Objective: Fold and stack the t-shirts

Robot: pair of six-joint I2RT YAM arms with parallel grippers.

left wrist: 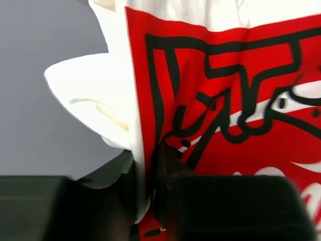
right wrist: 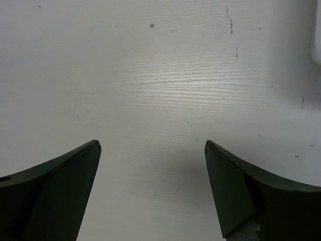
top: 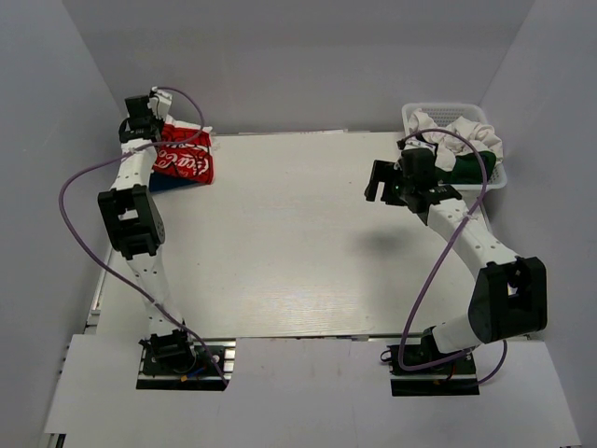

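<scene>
A folded white t-shirt with a red printed logo (top: 185,161) lies at the table's far left, on top of a royal blue t-shirt (top: 166,183). My left gripper (top: 157,131) is at its far edge. In the left wrist view the gripper (left wrist: 150,173) is opening on the edge of this shirt's white and red cloth (left wrist: 225,90). My right gripper (top: 379,183) hangs open and empty above bare table, right of centre, and shows wide open in its wrist view (right wrist: 153,145). White t-shirts (top: 476,133) and a dark green one (top: 471,166) lie crumpled in the basket.
A white plastic lattice basket (top: 448,108) stands at the far right corner. Grey walls close in the table on the left, back and right. A purple cable loops off each arm.
</scene>
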